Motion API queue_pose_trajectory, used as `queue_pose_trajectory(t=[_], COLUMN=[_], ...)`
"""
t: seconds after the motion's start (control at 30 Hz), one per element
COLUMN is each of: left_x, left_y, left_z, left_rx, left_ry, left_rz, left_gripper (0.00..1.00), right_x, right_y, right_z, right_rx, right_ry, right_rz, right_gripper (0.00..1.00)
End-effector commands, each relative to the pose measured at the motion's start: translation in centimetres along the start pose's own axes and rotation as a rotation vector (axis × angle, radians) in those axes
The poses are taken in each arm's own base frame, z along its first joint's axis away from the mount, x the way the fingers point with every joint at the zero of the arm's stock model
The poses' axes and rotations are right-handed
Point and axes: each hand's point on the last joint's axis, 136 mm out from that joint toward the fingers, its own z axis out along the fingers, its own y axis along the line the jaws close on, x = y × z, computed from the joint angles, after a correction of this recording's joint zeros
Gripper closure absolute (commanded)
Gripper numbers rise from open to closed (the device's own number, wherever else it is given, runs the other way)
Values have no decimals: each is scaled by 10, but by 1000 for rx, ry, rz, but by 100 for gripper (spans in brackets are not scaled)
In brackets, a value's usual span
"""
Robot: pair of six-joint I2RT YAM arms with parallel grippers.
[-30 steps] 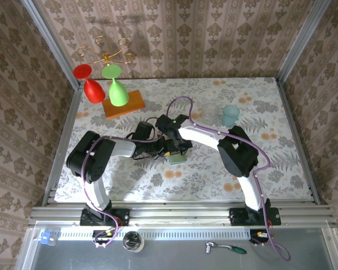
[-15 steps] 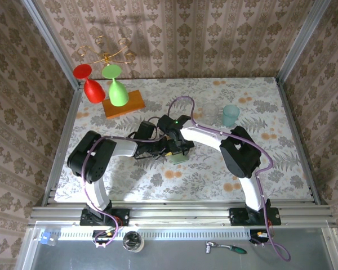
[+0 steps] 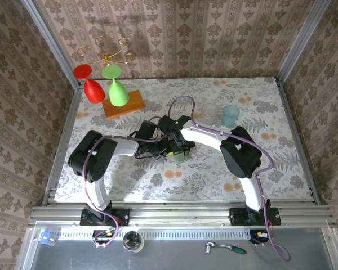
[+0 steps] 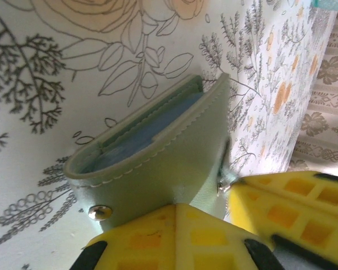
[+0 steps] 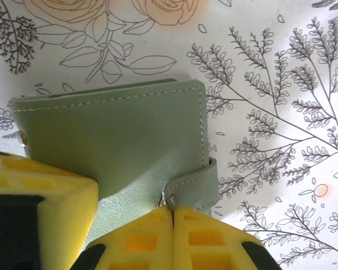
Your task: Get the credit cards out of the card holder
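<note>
The left gripper [image 4: 174, 222] is clamping the card holder [image 4: 163, 163] just ahead of its fingertips; the right gripper [image 5: 172, 219] is pinching the holder's snap tab [image 5: 198, 181].

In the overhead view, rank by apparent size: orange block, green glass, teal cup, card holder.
1. The orange block and the green glass: too close to rank; the glass overlaps the block.
2. The teal cup.
3. The card holder, only partly showing.
</note>
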Motion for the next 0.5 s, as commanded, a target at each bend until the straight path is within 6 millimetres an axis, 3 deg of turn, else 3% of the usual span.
queue_pose_trajectory(t=[0.0, 0.23, 0.47], left_x=[38, 37, 22], left_y=[95, 93, 58], left_z=[2, 1, -2], left_rx=[-312, -310, -197], left_ry=[74, 71, 24], left_rz=[-194, -186, -81], left_gripper=[100, 100, 100], right_x=[7, 6, 8], right_y=[-60, -59, -37], right_z=[-12, -15, -8], right_rx=[216, 152, -80], right_ry=[5, -5, 40], right_rz=[0, 46, 128], right_gripper=[100, 100, 97])
